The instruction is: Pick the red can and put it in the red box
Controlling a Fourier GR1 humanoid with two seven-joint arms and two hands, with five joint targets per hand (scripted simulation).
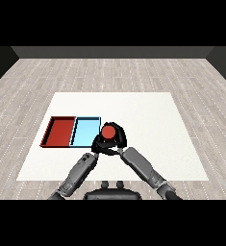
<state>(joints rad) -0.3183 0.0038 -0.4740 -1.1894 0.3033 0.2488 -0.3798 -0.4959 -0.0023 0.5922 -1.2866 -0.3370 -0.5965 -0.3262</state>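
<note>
The red can (108, 131) stands upright just right of the light blue tray (83, 132), seen from above as a red disc. My right hand (120, 137) is curled round it, with black fingers wrapping its far and right sides. My left hand (97, 144) sits close against the can's lower left side, merged with the other hand's dark shape. The red tray (59, 132) lies at the far left, beside the blue one, with nothing in it. Whether the can rests on the table or hangs just above it cannot be told.
The two trays lie side by side at the left of the white table (148, 120). Both grey forearms converge at the table's front middle. White table surface stretches to the right and behind the hands.
</note>
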